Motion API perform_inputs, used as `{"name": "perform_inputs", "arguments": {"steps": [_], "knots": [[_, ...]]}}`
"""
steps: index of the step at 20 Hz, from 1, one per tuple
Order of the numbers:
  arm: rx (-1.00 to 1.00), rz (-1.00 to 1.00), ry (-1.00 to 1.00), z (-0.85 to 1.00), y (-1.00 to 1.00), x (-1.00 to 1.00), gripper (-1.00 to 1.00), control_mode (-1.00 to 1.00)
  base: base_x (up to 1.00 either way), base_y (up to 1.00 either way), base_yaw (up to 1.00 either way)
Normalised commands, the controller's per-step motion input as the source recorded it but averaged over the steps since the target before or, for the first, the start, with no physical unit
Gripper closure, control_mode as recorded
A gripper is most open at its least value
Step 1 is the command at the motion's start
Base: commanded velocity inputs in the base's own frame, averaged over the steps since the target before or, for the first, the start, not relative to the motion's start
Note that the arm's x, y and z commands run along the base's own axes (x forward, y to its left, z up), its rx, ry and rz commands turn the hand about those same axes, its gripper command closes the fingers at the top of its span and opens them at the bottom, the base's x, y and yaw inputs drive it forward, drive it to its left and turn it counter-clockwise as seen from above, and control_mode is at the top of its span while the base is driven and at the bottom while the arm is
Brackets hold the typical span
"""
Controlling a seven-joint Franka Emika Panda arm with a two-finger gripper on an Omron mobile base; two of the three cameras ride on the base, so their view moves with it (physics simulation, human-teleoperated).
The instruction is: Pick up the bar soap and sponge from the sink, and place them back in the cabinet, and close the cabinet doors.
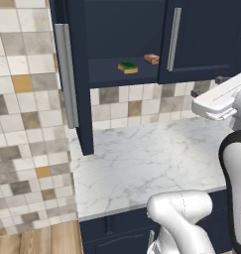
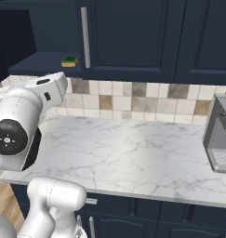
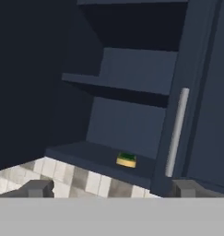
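- Left base view: the small green sponge with a yellow edge and the flat orange-red bar soap lie on the bottom shelf of the dark navy wall cabinet, near each other but apart.
- The left navy cabinet door stands open; the right door is closed.
- Hand view: the end effector is released, empty, facing the shelf.
- The white marble tabletop lies below.

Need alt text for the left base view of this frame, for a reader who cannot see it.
An open navy cabinet holds the sponge and the bar soap on its bottom shelf, left door swung wide, right door shut. Below lies a white marble counter, with the white arm at right.
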Motion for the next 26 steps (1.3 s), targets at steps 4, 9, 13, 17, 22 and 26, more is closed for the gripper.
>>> {"name": "perform_inputs", "arguments": {"steps": [4, 9, 13, 17, 22, 26], "knots": [[-0.16, -0.02, -0.03, 0.01, 0.18, -0.37, -1.00, -1.00, 0.00, 0.00, 0.00], [-0.19, -0.01, -0.02, 0.02, 0.27, -0.40, -1.00, -1.00, 0.00, 0.00, 0.00], [-0.23, -0.02, -0.03, 0.00, 0.39, -0.38, -1.00, -1.00, 0.00, 0.00, 0.00], [-0.22, -0.02, -0.01, 0.00, 0.47, -0.40, -1.00, -1.00, 0.00, 0.00, 0.00], [-0.23, -0.02, -0.04, 0.00, 0.50, -0.37, -1.00, -1.00, 0.00, 0.00, 0.00], [-0.21, -0.03, -0.05, 0.00, 0.53, -0.35, -1.00, -1.00, 0.00, 0.00, 0.00]]}}
